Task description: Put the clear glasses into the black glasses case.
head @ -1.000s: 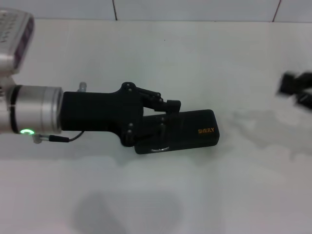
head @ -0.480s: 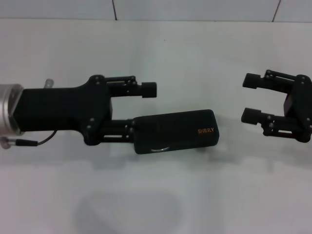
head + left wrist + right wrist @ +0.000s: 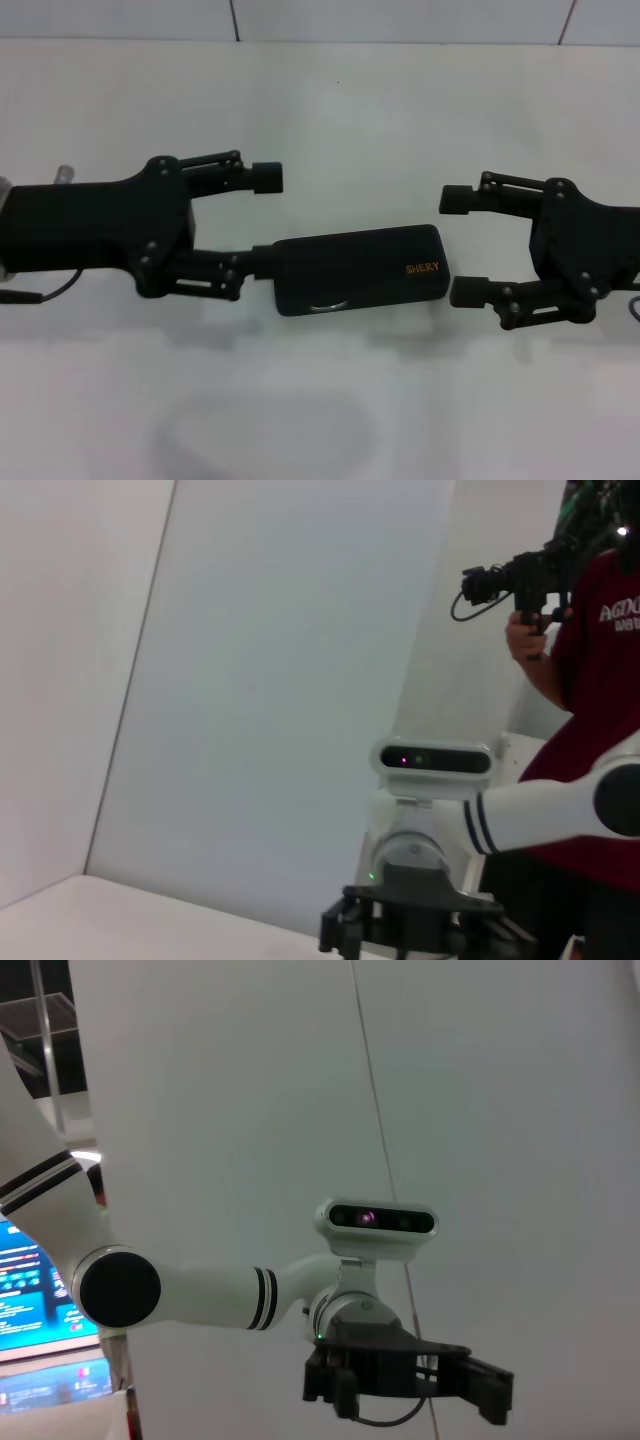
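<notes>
The black glasses case (image 3: 360, 269) is lying closed on the white bench (image 3: 400, 110), its orange lettering facing up. The left tool (image 3: 263, 218) is hovering over the case's plain end with its fingers spread apart, the lower finger well above that end, the upper one hanging beyond the case's far edge. The right tool (image 3: 461, 245) is facing the lettered end, fingers also apart, near but not touching. The clear glasses are not showing anywhere; whether they are inside the shut case cannot be told. If either tool comes down and nudges it, the case is likely to slide on the smooth bench, since nothing is gripping it.
</notes>
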{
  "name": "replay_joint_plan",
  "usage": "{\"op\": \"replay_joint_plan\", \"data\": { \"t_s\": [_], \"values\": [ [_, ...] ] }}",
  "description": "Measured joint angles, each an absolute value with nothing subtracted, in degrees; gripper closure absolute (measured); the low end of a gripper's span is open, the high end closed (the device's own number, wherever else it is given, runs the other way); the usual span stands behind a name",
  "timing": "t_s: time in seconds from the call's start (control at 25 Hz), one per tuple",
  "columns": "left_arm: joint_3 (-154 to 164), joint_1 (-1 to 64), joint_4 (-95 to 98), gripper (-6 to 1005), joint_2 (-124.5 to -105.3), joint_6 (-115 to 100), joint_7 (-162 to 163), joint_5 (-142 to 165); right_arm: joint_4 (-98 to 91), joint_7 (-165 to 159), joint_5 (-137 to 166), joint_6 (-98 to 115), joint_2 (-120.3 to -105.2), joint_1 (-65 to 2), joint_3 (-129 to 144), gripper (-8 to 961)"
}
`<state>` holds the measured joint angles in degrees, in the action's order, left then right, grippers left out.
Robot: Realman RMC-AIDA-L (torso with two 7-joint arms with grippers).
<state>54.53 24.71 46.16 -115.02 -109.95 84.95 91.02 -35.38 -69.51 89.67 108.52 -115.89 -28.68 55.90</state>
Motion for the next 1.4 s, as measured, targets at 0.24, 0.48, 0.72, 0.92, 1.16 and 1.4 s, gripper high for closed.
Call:
{"op": "replay_joint_plan", "data": {
  "t_s": [0.24, 0.48, 0.72, 0.92, 1.16, 1.4],
  "values": [
    [54.5, 23.6, 46.6, 104, -114.74, -111.3, 84.5, 91.1, -34.5, -69.8, 89.7, 108.5, -116.05, -29.4, 56.4, 81],
    [54.6, 23.4, 46.5, 103, -114.98, -111.3, 84.5, 91.2, -33.9, -69.8, 89.4, 108.6, -116.10, -29.4, 56.5, 83],
    [54.7, 22.9, 46.5, 103, -115.07, -111.5, 84.4, 91.2, -32.8, -69.5, 88.2, 108.9, -116.15, -29.2, 56.8, 84],
    [54.7, 22.0, 46.4, 102, -115.10, -111.5, 84.3, 91.2, -31.9, -69.4, 86.9, 108.5, -116.04, -29.3, 56.9, 84],
    [54.7, 21.8, 46.5, 102, -115.24, -111.5, 84.3, 91.2, -31.7, -69.4, 87.0, 108.3, -115.98, -29.6, 57.0, 85],
    [54.7, 21.8, 46.2, 102, -115.26, -111.5, 84.3, 91.2, -31.7, -69.4, 87.2, 108.2, -116.08, -29.6, 57.1, 85]
  ]
}}
